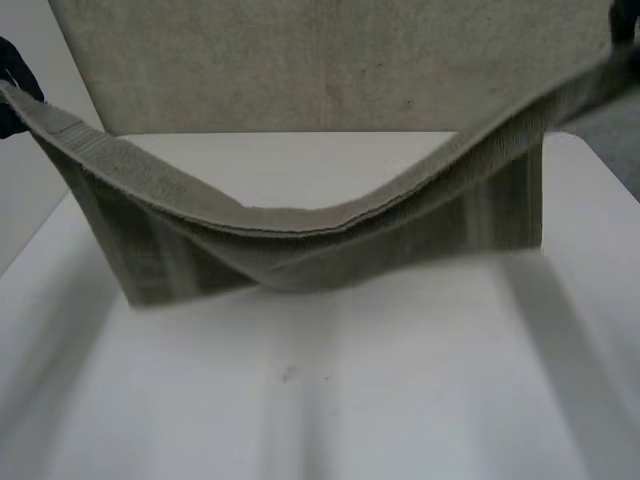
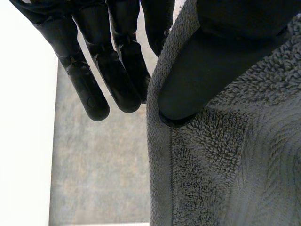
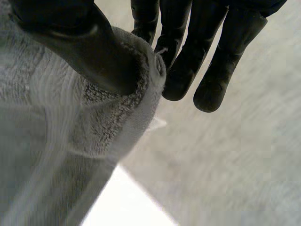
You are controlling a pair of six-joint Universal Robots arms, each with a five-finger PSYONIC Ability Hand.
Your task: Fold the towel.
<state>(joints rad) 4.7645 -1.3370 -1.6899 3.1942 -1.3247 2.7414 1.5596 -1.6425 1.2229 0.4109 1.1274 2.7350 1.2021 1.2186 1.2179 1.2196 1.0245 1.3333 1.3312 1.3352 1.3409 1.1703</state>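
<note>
Nearest me is bare white bench [image 1: 300,410]. Above it the towel [image 1: 300,235] hangs lifted, sagging mid-span w/ its lower edge down at the bench. Left hand [image 2: 202,70] has thumb & fingers clamped on the towel's left end; right hand [image 3: 80,47] is pinching the right corner.

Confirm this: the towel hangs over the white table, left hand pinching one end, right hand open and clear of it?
Not quite. The right hand pinches the towel too, thumb against fingers at a corner, as the right wrist view shows. The left hand does pinch the other end over the white table.
</note>
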